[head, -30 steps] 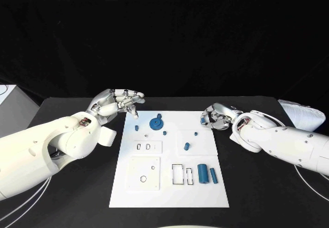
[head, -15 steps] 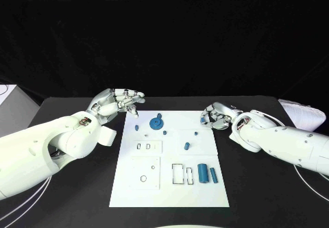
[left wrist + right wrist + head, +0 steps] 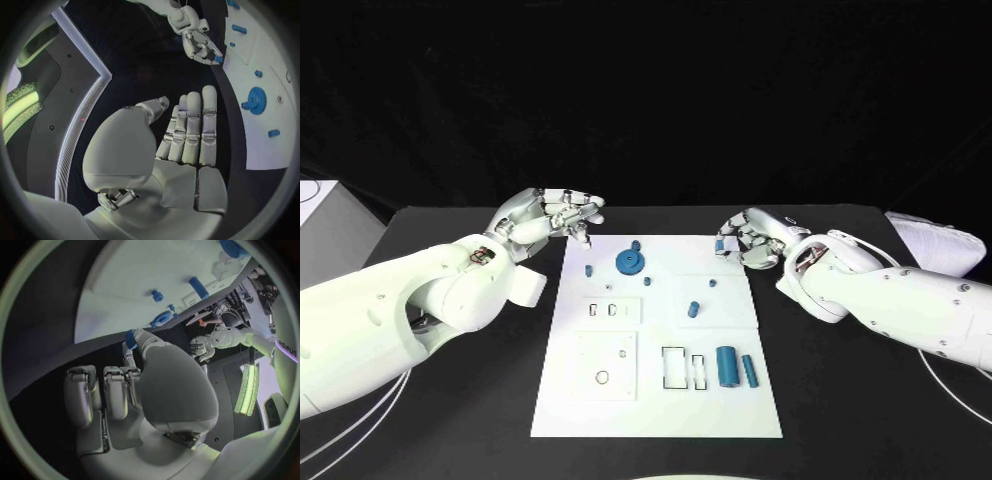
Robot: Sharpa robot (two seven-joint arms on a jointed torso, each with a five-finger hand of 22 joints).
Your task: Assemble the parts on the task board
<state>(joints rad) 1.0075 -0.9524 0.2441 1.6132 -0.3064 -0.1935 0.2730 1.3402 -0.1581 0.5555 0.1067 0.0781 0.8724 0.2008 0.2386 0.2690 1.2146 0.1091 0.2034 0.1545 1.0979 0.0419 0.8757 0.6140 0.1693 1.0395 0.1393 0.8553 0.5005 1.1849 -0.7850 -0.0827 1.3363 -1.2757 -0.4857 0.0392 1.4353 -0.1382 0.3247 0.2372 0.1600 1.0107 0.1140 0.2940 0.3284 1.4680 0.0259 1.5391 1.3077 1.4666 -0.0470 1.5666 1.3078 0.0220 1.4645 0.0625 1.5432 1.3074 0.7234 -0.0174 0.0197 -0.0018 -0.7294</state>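
Head view: the white task board is seen lying flat in the middle of the black table, its long axis running away from the robot. On its far part a round blue gear lies flat, with a small blue peg just to its left and two further small blue pieces toward the right edge. Near the board's middle a short blue pin is seen. On the near right part a thick blue cylinder and a thinner blue rod lie side by side, both with long axes pointing away from the robot, beside two black-outlined slots. The left hand is held above the board's far left corner, fingers nearly straight and side by side; whether anything is pinched cannot be told here. The right hand is held at the board's far right corner, its fingers closed on a small blue part. Left wrist view: the left hand is shown with fingers straight and pressed side by side, holding nothing; the gear is seen on the board beyond it. Right wrist view: the small blue part is pinched at the fingertips of the right hand, just off the board's edge.
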